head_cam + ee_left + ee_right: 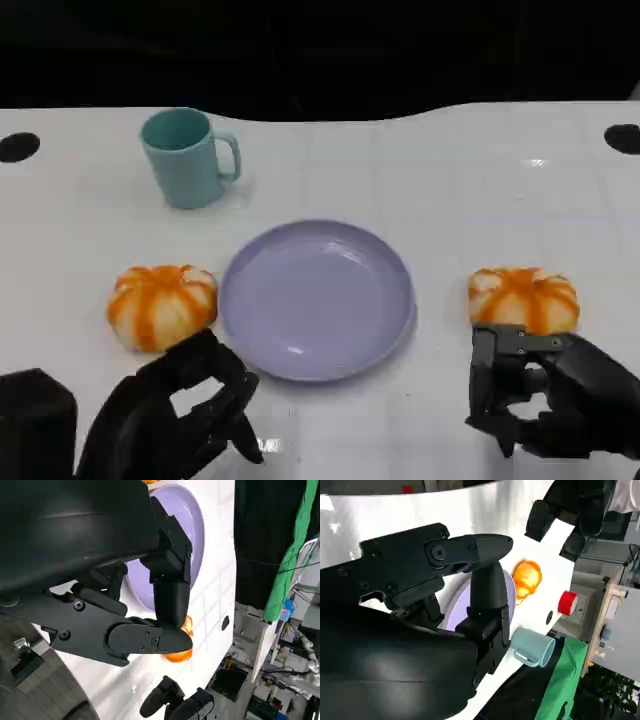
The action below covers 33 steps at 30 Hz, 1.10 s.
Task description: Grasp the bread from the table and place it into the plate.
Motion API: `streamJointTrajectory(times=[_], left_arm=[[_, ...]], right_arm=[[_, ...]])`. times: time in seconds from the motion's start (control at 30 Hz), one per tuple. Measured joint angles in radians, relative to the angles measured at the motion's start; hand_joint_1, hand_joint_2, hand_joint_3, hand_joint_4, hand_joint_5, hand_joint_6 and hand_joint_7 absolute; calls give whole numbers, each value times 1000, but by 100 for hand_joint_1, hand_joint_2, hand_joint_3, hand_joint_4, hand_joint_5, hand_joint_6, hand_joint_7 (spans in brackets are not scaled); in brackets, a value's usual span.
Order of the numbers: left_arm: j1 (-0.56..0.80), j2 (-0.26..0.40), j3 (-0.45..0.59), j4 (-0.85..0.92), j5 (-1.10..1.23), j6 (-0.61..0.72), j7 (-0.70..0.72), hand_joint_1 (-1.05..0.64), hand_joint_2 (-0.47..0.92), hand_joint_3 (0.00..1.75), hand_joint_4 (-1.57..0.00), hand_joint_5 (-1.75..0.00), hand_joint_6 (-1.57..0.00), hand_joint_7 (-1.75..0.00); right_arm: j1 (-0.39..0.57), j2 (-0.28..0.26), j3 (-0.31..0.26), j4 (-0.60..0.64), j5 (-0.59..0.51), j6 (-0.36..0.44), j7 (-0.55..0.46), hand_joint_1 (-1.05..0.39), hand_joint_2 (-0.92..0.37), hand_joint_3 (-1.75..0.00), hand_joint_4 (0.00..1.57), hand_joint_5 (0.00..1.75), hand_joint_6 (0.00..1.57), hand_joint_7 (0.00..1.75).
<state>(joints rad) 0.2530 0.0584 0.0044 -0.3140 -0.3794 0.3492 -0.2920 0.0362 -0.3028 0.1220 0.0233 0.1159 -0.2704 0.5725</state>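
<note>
Likely soft, light, squashy buns: bread (161, 305) touching plate (316, 300) left rim, second bread (524, 298) right of plate, apart. Left hand (185, 415) and right hand (545, 390) empty, fingers nearly closed, near each. Cup sides gently; avoid crushing.

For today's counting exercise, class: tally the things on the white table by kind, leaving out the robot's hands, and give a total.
Orange-and-white bread: 2, one left of the plate and one right of it
Lilac plate: 1
Teal mug: 1
Total: 4
</note>
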Motion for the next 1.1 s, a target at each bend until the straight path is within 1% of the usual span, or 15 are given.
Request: streamJointTrajectory(times=[0.8,0.93,0.97,1.0,1.07,1.1], left_arm=[[-2,0,1,2,-1,0,0,-57,92,35,-77,-175,-58,-174],[-2,0,1,2,-1,0,0,-58,92,34,-78,-175,-58,-174],[-2,0,1,2,-1,0,0,-58,92,34,-78,-175,-58,-174],[-2,0,1,2,-1,0,0,-58,92,34,-78,-175,-58,-174],[-2,0,1,3,-1,0,0,-59,92,34,-78,-175,-59,-174],[-2,0,0,5,-1,0,0,-59,92,34,-78,-175,-59,-174]], right_arm=[[-2,0,0,0,15,2,3,-38,-92,-23,83,175,61,175],[-2,0,0,0,16,2,2,-41,-92,-25,78,175,56,173],[-2,0,0,0,16,2,1,-43,-92,-25,73,175,56,164],[-2,1,0,0,16,2,-1,-43,-92,-25,71,175,56,160],[-2,6,-2,0,16,0,-7,-45,-92,-24,63,172,57,130],[-2,10,-5,0,16,-2,-12,-44,-92,-23,61,170,58,123]])
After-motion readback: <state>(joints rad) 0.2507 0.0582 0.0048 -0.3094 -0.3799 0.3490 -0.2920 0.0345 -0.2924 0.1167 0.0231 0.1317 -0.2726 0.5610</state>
